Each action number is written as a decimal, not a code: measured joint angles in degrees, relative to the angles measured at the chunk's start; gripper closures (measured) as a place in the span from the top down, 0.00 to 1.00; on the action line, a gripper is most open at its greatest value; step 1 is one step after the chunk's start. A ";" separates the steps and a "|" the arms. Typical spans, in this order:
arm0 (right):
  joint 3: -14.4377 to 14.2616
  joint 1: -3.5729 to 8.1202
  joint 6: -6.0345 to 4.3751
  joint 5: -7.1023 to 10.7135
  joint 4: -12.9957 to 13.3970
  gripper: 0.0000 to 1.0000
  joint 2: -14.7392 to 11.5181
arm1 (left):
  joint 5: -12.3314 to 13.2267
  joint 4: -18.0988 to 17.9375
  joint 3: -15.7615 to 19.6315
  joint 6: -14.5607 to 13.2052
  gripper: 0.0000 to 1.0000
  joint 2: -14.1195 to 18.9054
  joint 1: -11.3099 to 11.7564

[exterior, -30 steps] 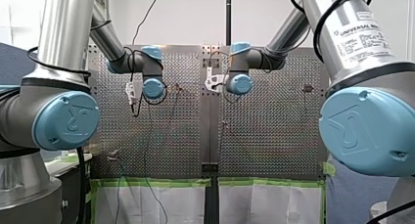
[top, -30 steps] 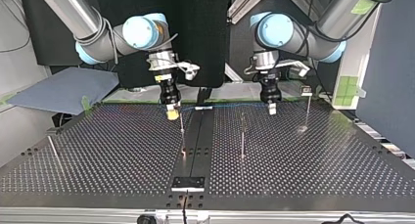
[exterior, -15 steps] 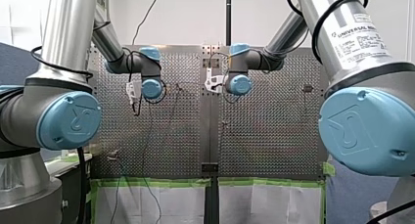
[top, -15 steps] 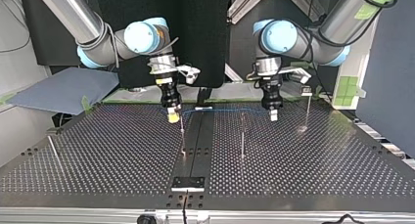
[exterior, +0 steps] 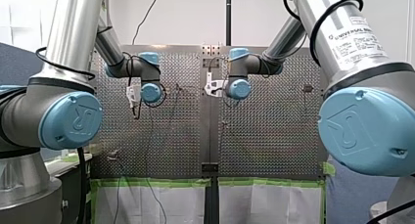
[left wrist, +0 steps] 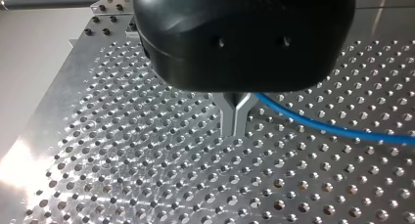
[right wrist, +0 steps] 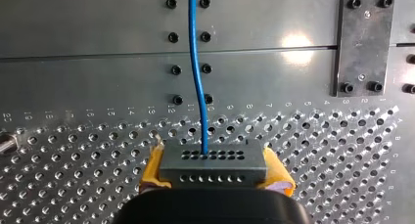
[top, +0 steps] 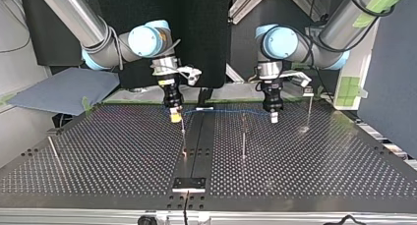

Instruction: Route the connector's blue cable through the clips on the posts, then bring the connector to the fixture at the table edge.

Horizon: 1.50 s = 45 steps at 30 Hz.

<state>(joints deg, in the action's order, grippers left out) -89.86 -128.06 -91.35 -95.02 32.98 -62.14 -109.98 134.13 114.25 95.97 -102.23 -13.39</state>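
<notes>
In the right wrist view a grey connector block (right wrist: 213,163) sits between yellow pads (right wrist: 276,172), with my right gripper (right wrist: 215,171) shut on it. Its blue cable (right wrist: 195,62) runs straight ahead over the plate. At the top view's left my right gripper (top: 174,116) hangs well above the table, beside a thin post (top: 183,131). The blue cable (top: 231,110) spans across to my left gripper (top: 273,118). In the left wrist view its metal fingers (left wrist: 229,117) are shut on the cable (left wrist: 333,128), which trails off to one side.
More thin posts stand on the perforated table: one near the middle (top: 243,139), one with a clip on top at the top view's right (top: 309,107), one at its far left (top: 53,149). A dark fixture plate (top: 189,183) lies at the near edge.
In the top view my left gripper has come down and nearer with the cable. My right gripper has shifted slightly towards the middle post. Both grips are unchanged.
</notes>
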 joint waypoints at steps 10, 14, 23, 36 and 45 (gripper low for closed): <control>0.05 1.03 -0.24 0.43 0.63 0.00 0.17 | 1.10 0.07 -2.04 0.25 0.00 -0.71 0.58; 0.22 1.28 -0.25 0.70 0.67 0.00 0.21 | 1.53 0.25 -2.77 0.31 0.00 -1.71 0.57; 0.48 1.96 -0.27 0.96 0.90 0.00 0.40 | 1.65 0.60 -5.02 1.16 0.00 -2.10 0.82; 1.58 3.21 -0.48 1.42 1.30 0.00 1.02 | 2.56 1.75 -7.73 1.64 0.00 -5.45 1.25; 3.55 3.45 -0.36 1.57 1.31 0.00 3.57 | 2.74 2.32 -9.35 1.67 0.00 -6.24 2.24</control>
<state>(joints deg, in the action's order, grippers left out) -86.31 -124.61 -91.71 -93.45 34.29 -58.57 -107.24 136.45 104.89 97.64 -108.47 -11.15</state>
